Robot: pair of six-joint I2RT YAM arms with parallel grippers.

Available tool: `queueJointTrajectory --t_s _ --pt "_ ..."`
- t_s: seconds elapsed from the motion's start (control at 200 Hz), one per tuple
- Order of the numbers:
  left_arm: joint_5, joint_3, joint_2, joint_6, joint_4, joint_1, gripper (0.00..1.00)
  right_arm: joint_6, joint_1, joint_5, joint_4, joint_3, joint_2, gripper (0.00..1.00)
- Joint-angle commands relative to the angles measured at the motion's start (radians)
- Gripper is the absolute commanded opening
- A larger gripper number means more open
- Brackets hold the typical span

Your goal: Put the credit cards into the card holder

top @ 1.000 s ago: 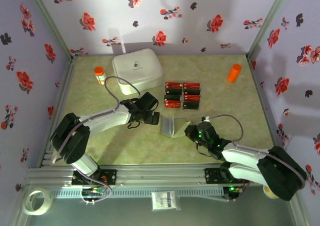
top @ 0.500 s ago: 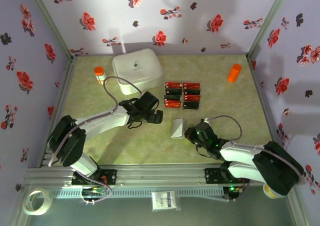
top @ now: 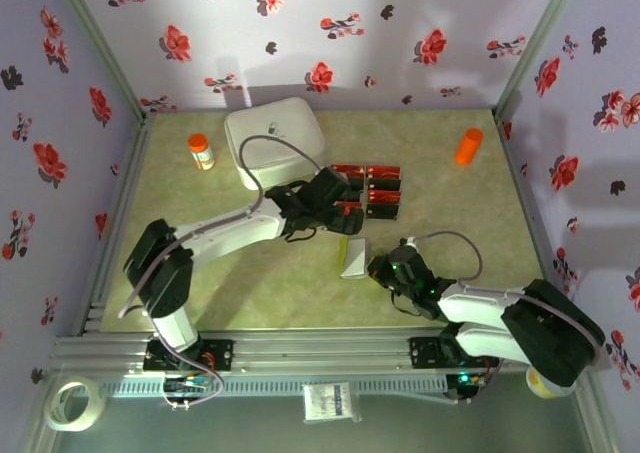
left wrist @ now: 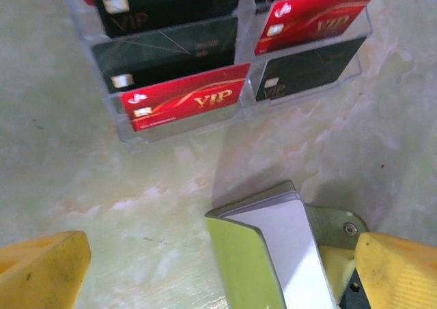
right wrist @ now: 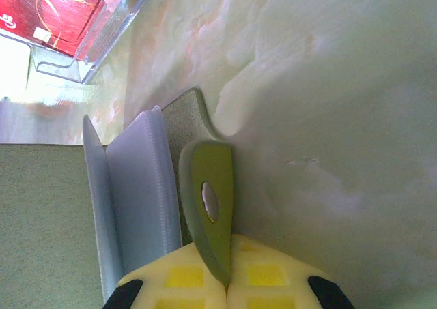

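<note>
The credit cards (top: pixel 365 190), red and black, stand in a clear plastic rack; the left wrist view shows a red VIP card (left wrist: pixel 184 101) at the rack's near left and black ones beside it. The olive-green card holder (top: pixel 353 256) stands partly open on the table, with pale inner pockets (right wrist: pixel 136 200). My right gripper (top: pixel 378 269) is shut on its snap tab (right wrist: pixel 208 200). My left gripper (top: pixel 338 205) hovers open at the rack's near-left corner. Its yellow fingers (left wrist: pixel 41 271) are spread wide either side of the holder (left wrist: pixel 266 254) below.
A big white rounded box (top: pixel 275 138) sits at the back left, close behind the left arm. An orange-capped bottle (top: pixel 200 151) stands left of it and an orange cylinder (top: pixel 468 145) at the back right. Walls enclose the table.
The left gripper has swung right and back to the card rack. The holder has folded narrower, still held by the right gripper.
</note>
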Motion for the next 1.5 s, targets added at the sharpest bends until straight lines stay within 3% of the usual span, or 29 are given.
queueJointTrajectory --t_s 0.0,0.18,0.775,1.315,1.495 --pt "-0.027 0.048 0.056 0.05 -0.084 -0.019 1.0 -0.003 0.012 0.026 -0.005 0.007 -0.011 0.0" --pt "-0.101 0.068 0.107 0.084 -0.172 -0.037 1.0 -0.003 0.012 0.028 -0.009 0.008 -0.013 0.0" --pt "-0.307 -0.043 0.059 0.15 -0.297 -0.037 1.0 0.005 0.023 0.022 0.013 0.014 0.012 0.0" --pt "-0.311 -0.01 0.152 0.141 -0.348 -0.047 1.0 0.069 0.133 0.031 0.239 0.081 0.261 0.0" --pt "-0.32 -0.026 0.156 0.131 -0.307 -0.049 1.0 0.07 0.144 0.022 0.24 0.092 0.264 0.0"
